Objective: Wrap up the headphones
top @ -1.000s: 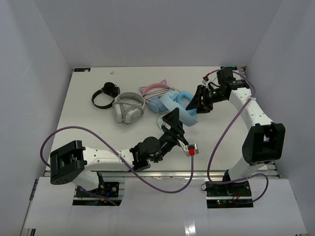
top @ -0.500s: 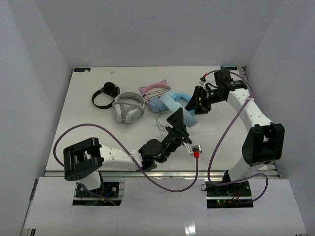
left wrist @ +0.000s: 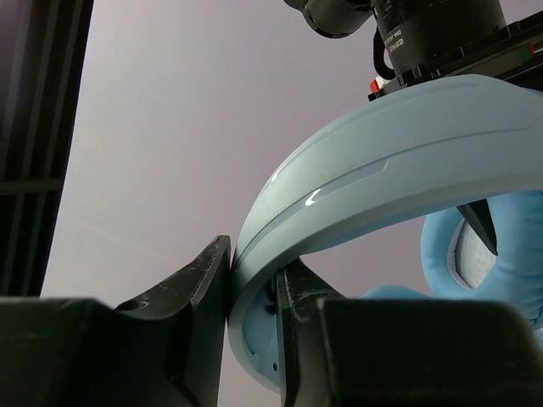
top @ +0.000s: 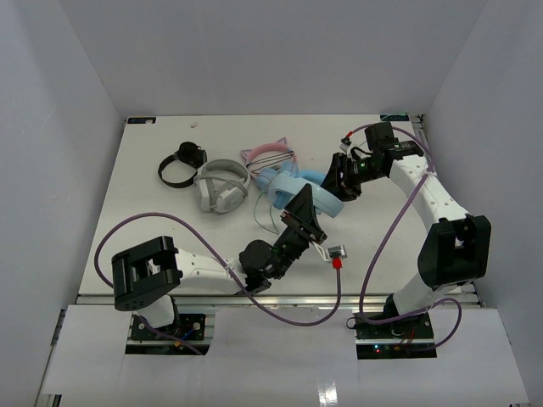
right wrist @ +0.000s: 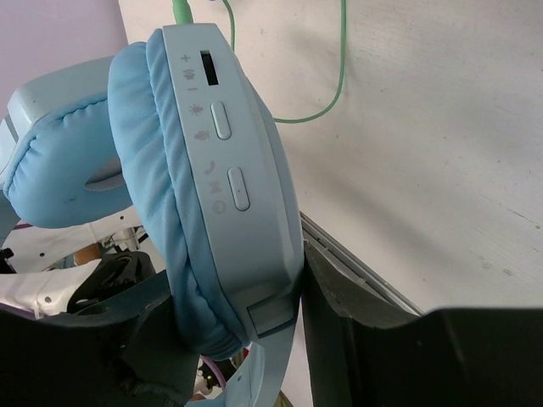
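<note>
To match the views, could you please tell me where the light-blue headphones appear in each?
Top external: headphones mid-picture, just right of centre.
Left wrist: headband arcs from bottom centre to upper right.
Right wrist: ear cup fills left-centre.
Shared landmark: right end effector clamping the cup.

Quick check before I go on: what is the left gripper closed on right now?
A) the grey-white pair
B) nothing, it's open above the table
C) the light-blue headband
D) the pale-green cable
C: the left wrist view shows the left gripper with its jaws pinched on the light-blue headband of the headphones.
</note>
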Controlling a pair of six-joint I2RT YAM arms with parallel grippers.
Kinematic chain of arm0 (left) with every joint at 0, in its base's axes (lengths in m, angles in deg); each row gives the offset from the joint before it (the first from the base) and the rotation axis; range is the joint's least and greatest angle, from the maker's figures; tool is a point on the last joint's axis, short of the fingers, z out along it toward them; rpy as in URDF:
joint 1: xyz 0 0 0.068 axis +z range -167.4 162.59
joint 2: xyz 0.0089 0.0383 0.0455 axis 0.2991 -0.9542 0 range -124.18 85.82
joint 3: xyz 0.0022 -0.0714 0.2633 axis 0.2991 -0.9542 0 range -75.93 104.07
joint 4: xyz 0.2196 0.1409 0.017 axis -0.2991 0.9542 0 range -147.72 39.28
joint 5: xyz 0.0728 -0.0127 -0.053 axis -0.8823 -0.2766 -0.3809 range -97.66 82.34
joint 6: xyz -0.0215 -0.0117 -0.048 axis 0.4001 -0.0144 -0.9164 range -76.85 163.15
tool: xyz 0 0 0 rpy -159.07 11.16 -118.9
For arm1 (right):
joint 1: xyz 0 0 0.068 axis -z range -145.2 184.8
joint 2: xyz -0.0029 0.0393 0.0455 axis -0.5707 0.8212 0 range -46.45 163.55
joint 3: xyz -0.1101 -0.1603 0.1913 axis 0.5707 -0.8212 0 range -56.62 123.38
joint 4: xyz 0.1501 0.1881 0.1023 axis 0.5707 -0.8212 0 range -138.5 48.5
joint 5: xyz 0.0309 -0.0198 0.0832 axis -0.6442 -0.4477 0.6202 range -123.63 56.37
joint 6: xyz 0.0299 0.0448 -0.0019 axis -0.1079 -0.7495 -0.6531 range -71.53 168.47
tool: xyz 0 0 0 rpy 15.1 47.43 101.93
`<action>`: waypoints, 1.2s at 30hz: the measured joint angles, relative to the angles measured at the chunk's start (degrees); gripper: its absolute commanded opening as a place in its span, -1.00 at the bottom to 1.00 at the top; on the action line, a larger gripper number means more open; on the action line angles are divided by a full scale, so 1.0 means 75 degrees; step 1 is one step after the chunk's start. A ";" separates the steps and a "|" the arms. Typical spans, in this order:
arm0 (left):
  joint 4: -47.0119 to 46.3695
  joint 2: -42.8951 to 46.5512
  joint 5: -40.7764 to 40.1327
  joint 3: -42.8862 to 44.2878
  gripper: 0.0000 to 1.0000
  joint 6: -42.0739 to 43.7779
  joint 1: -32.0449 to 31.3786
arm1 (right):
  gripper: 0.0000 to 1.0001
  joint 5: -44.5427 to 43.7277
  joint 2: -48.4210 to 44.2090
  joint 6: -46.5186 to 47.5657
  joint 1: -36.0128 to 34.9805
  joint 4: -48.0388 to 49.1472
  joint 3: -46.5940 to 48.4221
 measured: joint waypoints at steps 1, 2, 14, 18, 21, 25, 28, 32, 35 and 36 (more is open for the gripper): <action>-0.0044 0.0000 0.0000 -0.0029 -1.00 0.0004 -0.0002 | -0.69 0.0004 0.0000 0.0000 -0.0002 0.0004 0.0000; -0.0087 0.0000 -0.0002 -0.0054 -1.00 -0.0008 -0.0002 | -0.57 0.0006 0.0000 0.0000 -0.0006 0.0005 0.0000; -0.0062 0.0189 -0.0790 -0.0223 -1.00 -0.0966 -0.0002 | 0.49 -0.0532 0.0000 -0.0225 -0.0049 0.0050 0.0340; 0.0523 0.0400 -0.1567 -0.0024 -1.00 -0.1751 -0.0002 | 0.64 -0.1151 -0.0102 -0.0292 -0.0040 0.0322 0.0772; 0.1389 0.0582 -0.2075 0.0313 -1.00 -0.2541 -0.0011 | 0.75 -0.1676 -0.0351 -0.0325 -0.0032 0.0614 0.0813; 0.3398 0.1079 -0.2652 0.0915 -1.00 -0.4245 0.0001 | 0.77 -0.2356 -0.0725 -0.0328 -0.0032 0.0822 0.0801; 0.4597 0.1430 -0.2975 0.1295 -1.00 -0.5444 0.0104 | 0.77 -0.2828 -0.0974 -0.0305 -0.0032 0.0940 0.0785; 0.6743 0.1809 -0.3235 0.1938 -1.00 -0.7617 0.0474 | 0.75 -0.3653 -0.1436 -0.0226 -0.0032 0.1204 0.0619; 0.8721 0.1941 -0.3174 0.2647 -1.00 -0.9305 0.0855 | 0.75 -0.4351 -0.1861 -0.0166 -0.0032 0.1397 0.0502; 0.9289 0.1975 -0.3035 0.2837 -1.00 -0.9844 0.0996 | 0.74 -0.4616 -0.2015 -0.0143 -0.0032 0.1509 0.0450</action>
